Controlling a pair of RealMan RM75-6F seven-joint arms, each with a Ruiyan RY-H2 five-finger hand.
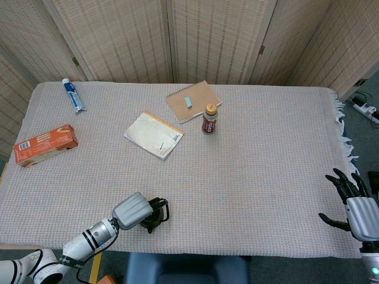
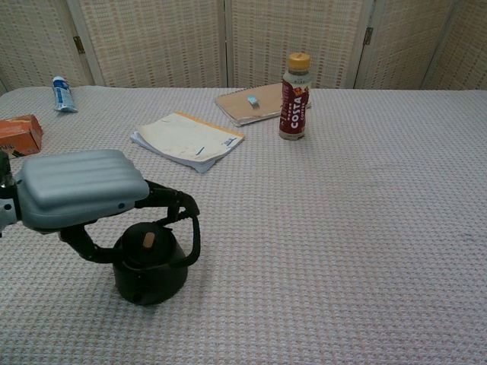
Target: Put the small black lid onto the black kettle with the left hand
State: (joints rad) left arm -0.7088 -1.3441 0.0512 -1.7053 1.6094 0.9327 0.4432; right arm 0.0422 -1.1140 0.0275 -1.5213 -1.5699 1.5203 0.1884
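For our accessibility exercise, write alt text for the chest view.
The robot's grey left hand hovers over a black kettle whose small black lid is on; behind lie a white notebook and a brown Costa bottle.

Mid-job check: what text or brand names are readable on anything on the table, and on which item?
"COSTA": on the red label of the bottle, chest view.
Orange box: white label and print, too small to read.
Toothpaste tube: print too blurred to read.
Notebook and brown notepad: no legible writing.
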